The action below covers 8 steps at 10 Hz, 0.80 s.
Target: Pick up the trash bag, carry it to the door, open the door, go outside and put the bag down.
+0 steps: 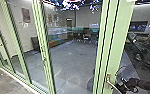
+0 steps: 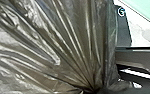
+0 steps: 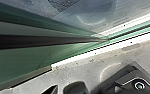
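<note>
Trash bag: in the left gripper, which is clamped on its gathered neck, the dark, shiny film fanning out from there in tight pleats. Right gripper is at the green door frame, near the metal handle; cannot tell whether it is open or closed, nor whether it touches the handle. Through the glass, chairs stand well apart from the frame; right wrist view gives a pale sill along the floor.

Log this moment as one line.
trash bag: bunched, large in left wrist view | right arm: near metal fitting on green frame | room: seen through glass
</note>
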Available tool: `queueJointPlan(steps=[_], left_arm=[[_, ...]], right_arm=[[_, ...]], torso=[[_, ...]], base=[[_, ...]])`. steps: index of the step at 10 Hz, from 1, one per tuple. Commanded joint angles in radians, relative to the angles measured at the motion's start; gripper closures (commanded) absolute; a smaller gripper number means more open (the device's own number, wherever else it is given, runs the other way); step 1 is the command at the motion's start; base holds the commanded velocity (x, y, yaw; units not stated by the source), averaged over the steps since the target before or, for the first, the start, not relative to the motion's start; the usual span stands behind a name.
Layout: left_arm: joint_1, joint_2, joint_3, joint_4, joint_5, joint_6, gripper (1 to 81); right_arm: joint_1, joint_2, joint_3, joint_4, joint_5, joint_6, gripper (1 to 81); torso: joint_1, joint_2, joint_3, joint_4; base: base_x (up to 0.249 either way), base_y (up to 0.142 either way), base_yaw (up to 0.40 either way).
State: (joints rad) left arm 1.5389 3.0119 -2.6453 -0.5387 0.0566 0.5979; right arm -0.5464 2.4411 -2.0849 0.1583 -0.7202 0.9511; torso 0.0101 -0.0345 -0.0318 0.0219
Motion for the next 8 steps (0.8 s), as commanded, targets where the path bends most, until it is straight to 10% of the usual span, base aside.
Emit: queueJointPlan(steps=[1, 8], left_arm=[[-0.039, 0.003, 0.007, -0.006, 0.078, 0.002, 81.1], [-0.036, 0.001, 0.007, -0.009, 0.078, 0.002, 81.1]], right_arm=[[-0.047, 0.097, -0.052, -0.051, -0.229, -0.026, 1.0], [-0.041, 0.101, -0.050, -0.040, -0.205, -0.028, 1.0]], torso=[[0.000, 0.000, 0.000, 0.000], [-0.004, -0.002, -0.077, 0.000]], base=[[0.000, 0.000, 0.000], [0.000, 0.000, 0.000]])
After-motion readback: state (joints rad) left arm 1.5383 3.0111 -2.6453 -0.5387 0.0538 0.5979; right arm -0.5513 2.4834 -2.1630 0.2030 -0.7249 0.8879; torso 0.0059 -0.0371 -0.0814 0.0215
